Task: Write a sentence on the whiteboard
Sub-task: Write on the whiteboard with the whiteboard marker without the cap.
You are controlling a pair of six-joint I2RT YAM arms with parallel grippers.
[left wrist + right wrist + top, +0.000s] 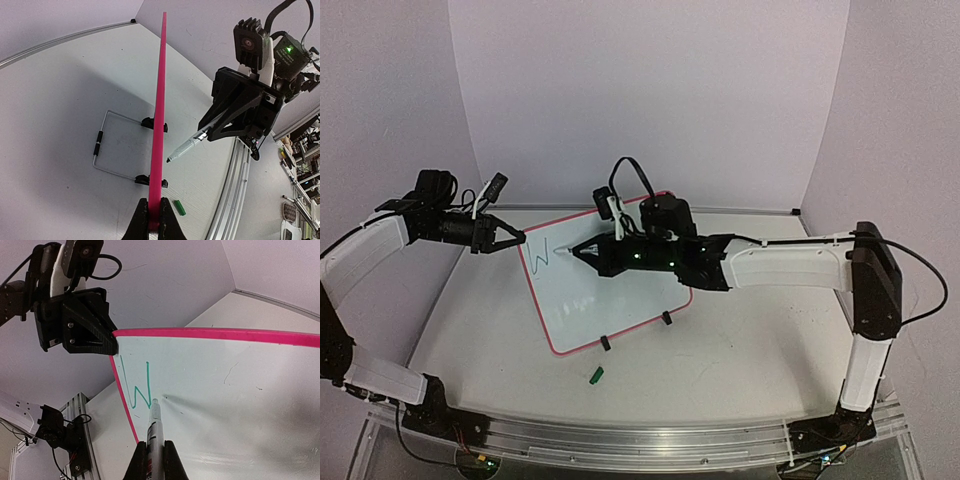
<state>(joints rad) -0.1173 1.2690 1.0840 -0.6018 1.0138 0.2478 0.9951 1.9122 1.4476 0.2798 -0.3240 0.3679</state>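
The whiteboard (610, 295) with its pink-red frame stands tilted on two black clip feet (667, 318) mid-table. My left gripper (517, 239) is shut on its upper left corner; in the left wrist view the board shows edge-on (160, 110) between my fingers (155, 222). My right gripper (588, 251) is shut on a marker (155, 422) whose tip is just off the board (230, 405) right of a green letter W (140, 386). Of the sentence only this W shows (542, 256). The marker also shows in the left wrist view (187, 147).
A green marker cap (597, 375) lies on the table in front of the board and also shows in the left wrist view (179, 207). A wire stand (106, 145) props the board from behind. The aluminium rail (650, 440) runs along the near edge.
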